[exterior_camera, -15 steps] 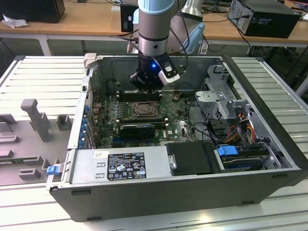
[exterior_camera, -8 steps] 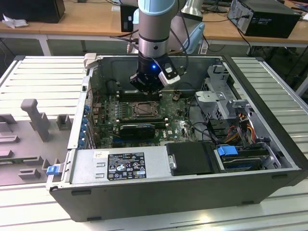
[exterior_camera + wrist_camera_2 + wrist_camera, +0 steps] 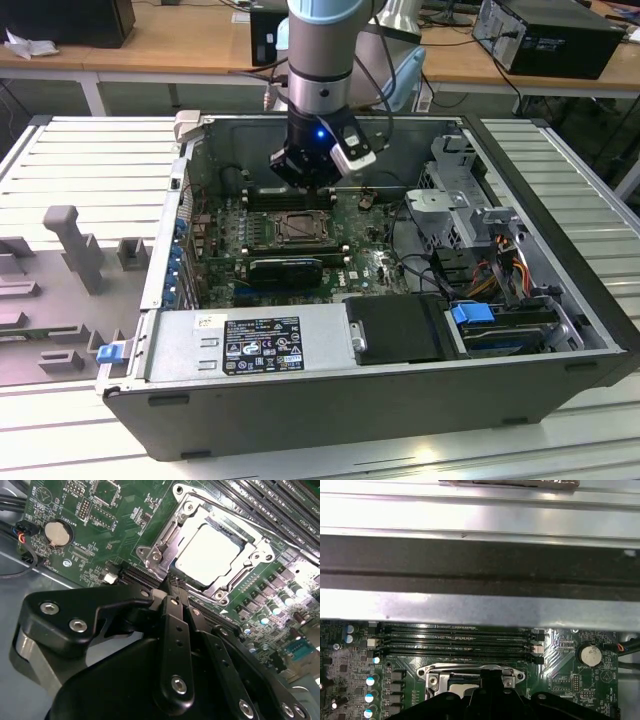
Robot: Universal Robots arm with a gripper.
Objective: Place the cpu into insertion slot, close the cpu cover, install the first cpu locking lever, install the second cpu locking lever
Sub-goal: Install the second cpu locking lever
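In the exterior view we see the end effector (image 3: 303,180) hanging inside the open computer case (image 3: 560,300), just above the insertion slot (image 3: 297,229) on the motherboard (image 3: 225,250). The second wrist view adds what that one hides: the cpu (image 3: 209,553) lies seated in the slot with the cpu cover (image 3: 165,545) shut around it, and the black fingers (image 3: 176,625) pressed together, holding nothing. In the first wrist view we see the memory slots (image 3: 455,640) beyond the socket
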